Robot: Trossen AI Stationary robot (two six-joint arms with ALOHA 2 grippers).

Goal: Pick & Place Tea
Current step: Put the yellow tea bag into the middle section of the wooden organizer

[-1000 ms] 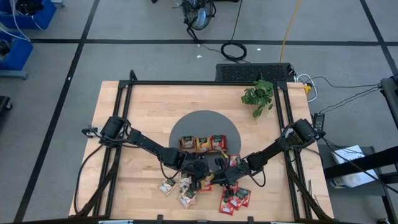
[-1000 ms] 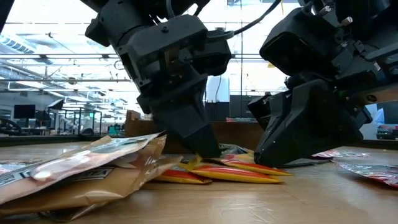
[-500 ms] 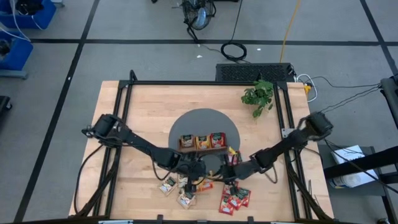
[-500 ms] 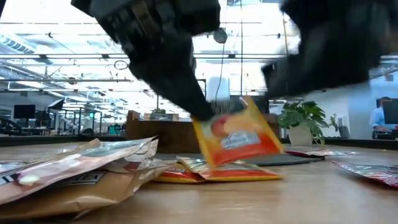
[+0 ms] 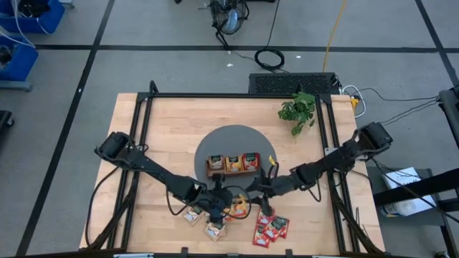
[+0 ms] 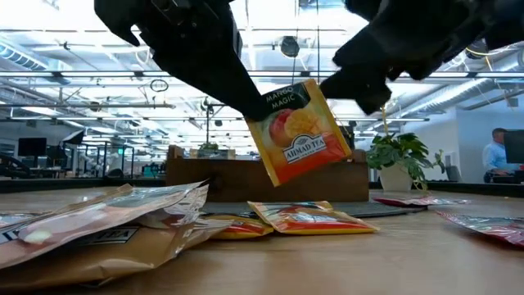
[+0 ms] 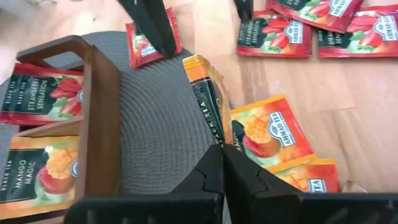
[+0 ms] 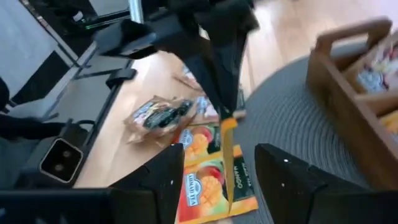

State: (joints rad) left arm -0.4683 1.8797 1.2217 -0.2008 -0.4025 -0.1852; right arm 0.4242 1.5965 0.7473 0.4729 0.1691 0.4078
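The orange tea sachet (image 6: 299, 131) hangs mid-frame, pinched by the clenched left end effector (image 6: 246, 102); the right end effector (image 8: 217, 171) is released. Carry it level to the tray's (image 5: 231, 172) mango compartment.

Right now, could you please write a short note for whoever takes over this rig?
Left gripper: shut on an orange tea bag, lifted over the mat.
Right gripper: open, just beside that bag, holding nothing.
Done: the tray already holds red and orange bags.
Left: set this bag in the tray, then the loose tea bags on the table.
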